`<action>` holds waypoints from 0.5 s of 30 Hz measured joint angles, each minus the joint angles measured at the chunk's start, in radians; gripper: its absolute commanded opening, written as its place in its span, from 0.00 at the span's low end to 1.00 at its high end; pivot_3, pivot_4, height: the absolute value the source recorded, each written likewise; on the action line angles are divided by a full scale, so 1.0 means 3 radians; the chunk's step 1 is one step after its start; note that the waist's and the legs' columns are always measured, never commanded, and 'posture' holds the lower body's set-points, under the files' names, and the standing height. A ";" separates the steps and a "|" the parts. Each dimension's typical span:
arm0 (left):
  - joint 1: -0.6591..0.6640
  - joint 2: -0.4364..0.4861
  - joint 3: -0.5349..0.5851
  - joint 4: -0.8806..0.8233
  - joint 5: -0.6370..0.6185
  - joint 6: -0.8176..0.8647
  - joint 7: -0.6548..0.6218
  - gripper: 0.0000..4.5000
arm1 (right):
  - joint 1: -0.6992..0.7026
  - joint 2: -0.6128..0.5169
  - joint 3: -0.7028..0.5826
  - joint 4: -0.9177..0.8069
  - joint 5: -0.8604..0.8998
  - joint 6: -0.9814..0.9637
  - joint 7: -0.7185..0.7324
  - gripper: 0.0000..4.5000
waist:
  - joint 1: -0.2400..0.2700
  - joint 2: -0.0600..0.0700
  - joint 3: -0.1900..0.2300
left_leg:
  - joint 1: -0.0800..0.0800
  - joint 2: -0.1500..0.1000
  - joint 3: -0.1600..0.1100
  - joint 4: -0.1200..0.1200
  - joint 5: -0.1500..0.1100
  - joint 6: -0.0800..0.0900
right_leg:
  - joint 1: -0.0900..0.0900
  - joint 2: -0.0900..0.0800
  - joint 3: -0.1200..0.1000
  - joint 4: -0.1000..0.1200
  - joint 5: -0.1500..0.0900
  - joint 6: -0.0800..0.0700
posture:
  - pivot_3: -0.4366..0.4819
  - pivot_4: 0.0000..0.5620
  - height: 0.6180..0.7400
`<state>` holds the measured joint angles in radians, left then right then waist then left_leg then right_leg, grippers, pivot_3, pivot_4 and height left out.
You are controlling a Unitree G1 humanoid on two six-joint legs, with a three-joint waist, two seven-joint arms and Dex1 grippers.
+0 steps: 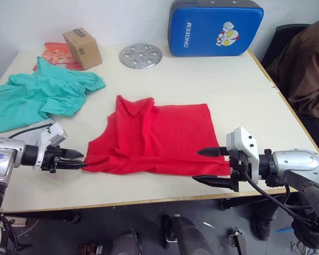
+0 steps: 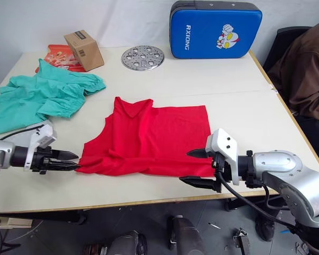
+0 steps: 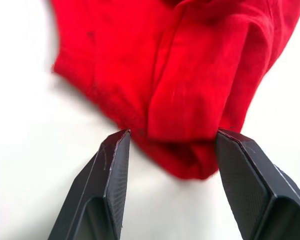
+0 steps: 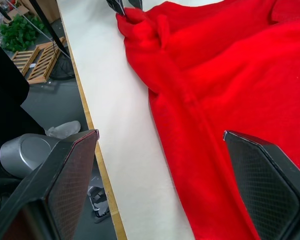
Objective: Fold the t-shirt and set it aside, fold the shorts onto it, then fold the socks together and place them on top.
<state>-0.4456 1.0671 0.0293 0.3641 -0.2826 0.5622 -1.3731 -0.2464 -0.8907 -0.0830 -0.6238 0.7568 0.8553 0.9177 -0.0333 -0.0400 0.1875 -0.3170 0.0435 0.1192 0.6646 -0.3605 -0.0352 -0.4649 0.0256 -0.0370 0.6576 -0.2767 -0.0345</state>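
Red t-shirt (image 1: 154, 135) lies crosswise, collar pointing away.

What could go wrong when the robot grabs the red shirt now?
The right gripper hangs open at the table edge, so it might close on air or catch the edge.

The left gripper only straddles a bunched corner of the t-shirt, so it could slip out or fold crookedly.

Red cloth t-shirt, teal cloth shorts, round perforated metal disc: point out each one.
Red cloth t-shirt (image 1: 159, 135), left eye view, middle of the flat body panel.
Teal cloth shorts (image 1: 40, 95), left eye view, middle of the crumpled fabric.
Round perforated metal disc (image 2: 142, 57), right eye view, centre of its face.
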 measured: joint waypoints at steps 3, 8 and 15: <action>-0.0030 0.0054 0.0062 -0.0050 -0.0051 0.0041 -0.0064 0.93 | 0.0021 0.0000 0.0001 0.0000 -0.0002 -0.0005 -0.0004 0.91 | 0.0008 0.0000 0.0000 | 0.0000 0.0000 0.0000 0.0000 -0.0001 0.0002 | 0.0000 0.0000 0.0000 -0.0001 0.0000 0.0000 | 0.48 0.27 1.00; -0.0067 0.0018 0.0068 -0.0123 -0.0067 0.0066 -0.0049 0.99 | 0.0025 0.0000 0.0007 0.0000 -0.0003 -0.0006 -0.0021 0.91 | 0.0006 0.0000 0.0000 | -0.0001 0.0000 0.0000 0.0000 -0.0002 0.0003 | 0.0000 0.0000 0.0000 -0.0001 0.0000 0.0000 | 0.48 0.27 1.00; -0.0171 -0.0233 -0.0144 -0.0063 0.0025 0.0010 0.0080 0.85 | 0.0024 0.0001 0.0051 0.0000 -0.0003 -0.0008 -0.0038 0.91 | 0.0008 -0.0004 0.0000 | -0.0002 0.0000 0.0000 0.0000 -0.0002 0.0003 | 0.0000 0.0000 0.0000 -0.0002 0.0000 0.0000 | 0.48 0.27 1.00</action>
<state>-0.4969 0.9971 -0.0140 0.3453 -0.2751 0.5651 -1.3492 -0.2392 -0.8905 -0.0675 -0.6237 0.7559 0.8529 0.9064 -0.0308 -0.0412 0.1875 -0.3177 0.0435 0.1192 0.6647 -0.3611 -0.0343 -0.4649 0.0256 -0.0370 0.6571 -0.2767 -0.0345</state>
